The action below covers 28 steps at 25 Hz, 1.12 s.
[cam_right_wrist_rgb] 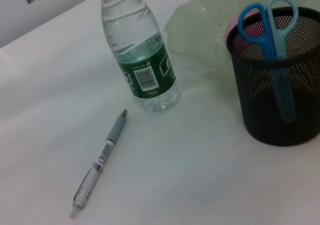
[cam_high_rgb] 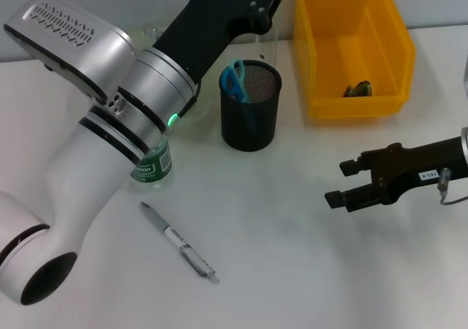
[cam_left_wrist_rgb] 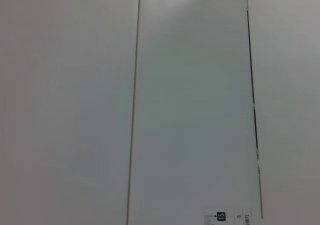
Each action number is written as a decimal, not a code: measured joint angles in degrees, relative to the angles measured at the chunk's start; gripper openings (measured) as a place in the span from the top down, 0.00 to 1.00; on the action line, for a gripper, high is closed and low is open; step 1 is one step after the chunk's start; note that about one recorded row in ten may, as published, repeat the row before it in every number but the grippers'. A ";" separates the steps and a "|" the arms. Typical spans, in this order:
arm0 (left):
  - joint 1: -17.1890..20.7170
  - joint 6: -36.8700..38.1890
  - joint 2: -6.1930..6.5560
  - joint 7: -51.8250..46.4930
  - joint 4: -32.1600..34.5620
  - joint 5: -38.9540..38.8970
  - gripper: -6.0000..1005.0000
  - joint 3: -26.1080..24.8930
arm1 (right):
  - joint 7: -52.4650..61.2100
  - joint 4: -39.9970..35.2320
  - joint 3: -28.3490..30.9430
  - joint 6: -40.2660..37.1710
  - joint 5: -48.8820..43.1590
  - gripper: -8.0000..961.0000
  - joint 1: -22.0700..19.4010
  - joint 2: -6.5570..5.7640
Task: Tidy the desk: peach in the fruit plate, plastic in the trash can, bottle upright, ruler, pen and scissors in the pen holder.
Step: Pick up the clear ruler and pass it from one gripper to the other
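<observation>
- white desk [cam_high_rgb: 292,270] filled the head view, with a pale wall behind it.
- black mesh pen holder [cam_high_rgb: 251,106] stood upright near the middle; blue-handled scissors [cam_high_rgb: 234,80] sat inside it, handles up – the right wrist view showed them leaning against the rim.
- a water bottle [cam_right_wrist_rgb: 137,52] with a green label stood upright beside the pen holder; in the head view it was mostly hidden behind the left arm [cam_high_rgb: 110,124].
- a grey pen [cam_high_rgb: 179,241] lay flat on the desk in front of the bottle, well apart from the pen holder.
- a clear plate [cam_right_wrist_rgb: 197,27] sat behind the pen holder, with something pink in it, mostly hidden by the holder's rim.
- a yellow bin [cam_high_rgb: 351,44] stood to the right of the pen holder, a small dark item at its bottom.
- the right gripper [cam_high_rgb: 344,183] hovered low over the desk on the right side, its fingers apart and holding nothing.
- the left arm reached up and back across the desk; its gripper was out of sight, and its wrist camera showed only pale panels and part of a ruler [cam_left_wrist_rgb: 227,216] marked 15.
</observation>
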 joint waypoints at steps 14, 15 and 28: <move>0.26 -0.08 0.00 -0.21 -3.45 -2.41 0.60 0.84 | -0.21 1.27 -0.49 0.77 -1.46 0.14 3.22 1.59; 0.29 0.07 0.00 -1.19 -3.78 -2.69 0.60 0.97 | -0.21 1.27 -0.49 0.77 -1.46 0.14 3.22 1.59; 2.90 8.72 0.00 -4.26 -3.92 -2.52 0.60 2.41 | -10.10 2.19 -0.24 2.40 9.72 0.14 -0.44 2.52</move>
